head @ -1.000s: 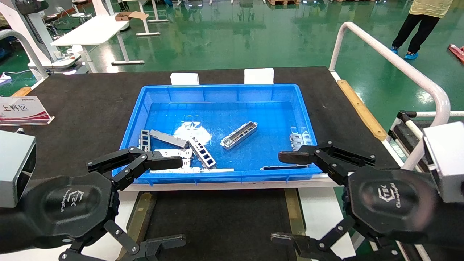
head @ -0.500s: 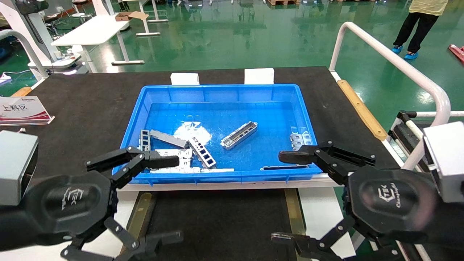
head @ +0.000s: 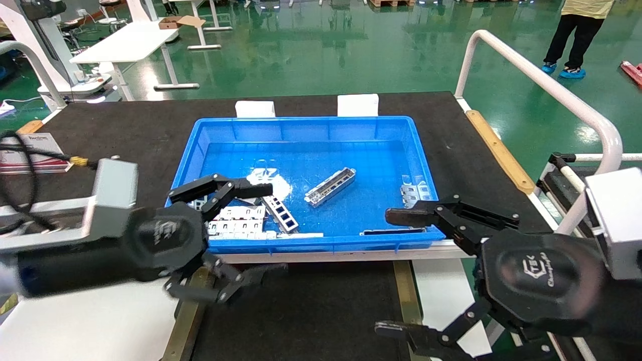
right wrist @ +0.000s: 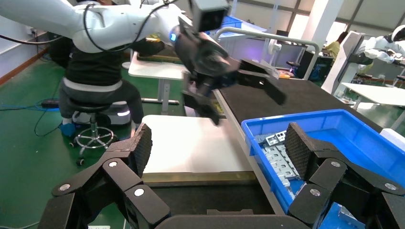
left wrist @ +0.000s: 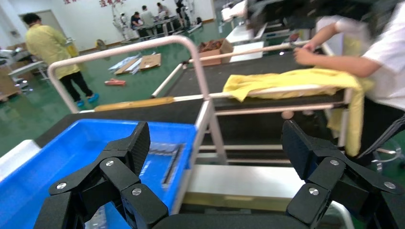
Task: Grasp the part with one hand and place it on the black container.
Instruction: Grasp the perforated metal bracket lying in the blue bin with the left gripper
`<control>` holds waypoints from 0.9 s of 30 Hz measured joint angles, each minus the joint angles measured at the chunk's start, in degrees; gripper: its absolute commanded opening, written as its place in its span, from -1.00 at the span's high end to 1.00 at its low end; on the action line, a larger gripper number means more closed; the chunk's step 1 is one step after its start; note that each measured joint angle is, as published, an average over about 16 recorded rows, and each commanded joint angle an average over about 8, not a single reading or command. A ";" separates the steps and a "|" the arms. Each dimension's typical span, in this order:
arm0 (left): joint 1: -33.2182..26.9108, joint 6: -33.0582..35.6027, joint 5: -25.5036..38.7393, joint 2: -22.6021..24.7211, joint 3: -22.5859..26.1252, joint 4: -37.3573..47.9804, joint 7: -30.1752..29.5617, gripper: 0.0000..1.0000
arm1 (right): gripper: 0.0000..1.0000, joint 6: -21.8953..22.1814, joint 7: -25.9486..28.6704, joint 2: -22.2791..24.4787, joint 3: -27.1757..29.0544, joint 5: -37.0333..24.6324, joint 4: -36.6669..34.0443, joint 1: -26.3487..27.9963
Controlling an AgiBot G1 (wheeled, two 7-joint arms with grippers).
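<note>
The part (head: 330,186), a slim silver channel strip, lies at a slant in the middle of the blue crate (head: 303,128). The black container (head: 301,311), with tan-gold strips down both sides, lies in front of the crate and also shows in the right wrist view (right wrist: 205,200). My left gripper (head: 275,229) is open and empty over the crate's near left corner, to the left of the part; the left wrist view shows it (left wrist: 216,145) open. My right gripper (head: 383,273) is open and empty at the crate's near right corner, and the right wrist view shows it (right wrist: 217,143) open.
Several other metal pieces lie in the crate: flat plates (head: 235,225) and a strip with cut-outs (head: 281,213) at the near left, and brackets (head: 414,193) at the right. A white rail (head: 541,85) runs along the table's right side. A sign (head: 30,150) stands at the left.
My left arm has swung forward and to the right, bringing its open gripper over the crate's near left corner. The right gripper and the parts have not moved.
</note>
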 measured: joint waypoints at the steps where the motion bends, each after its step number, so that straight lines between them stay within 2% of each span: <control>1: -0.89 0.22 0.56 0.96 0.31 1.85 1.05 -1.00 | -1.00 0.00 0.00 0.00 0.00 0.00 0.00 0.00; 12: -10.87 0.38 5.50 10.32 2.88 24.26 12.72 -1.00 | -1.00 0.01 -0.01 0.01 -0.02 0.01 0.00 0.00; 20: -16.95 -6.84 8.81 16.25 4.06 38.43 19.47 -1.00 | -1.00 0.01 -0.01 0.01 -0.03 0.02 0.00 0.01; 27: -20.13 -15.19 10.63 21.47 4.61 46.55 23.58 -1.00 | -1.00 0.01 -0.02 0.01 -0.04 0.02 0.00 0.01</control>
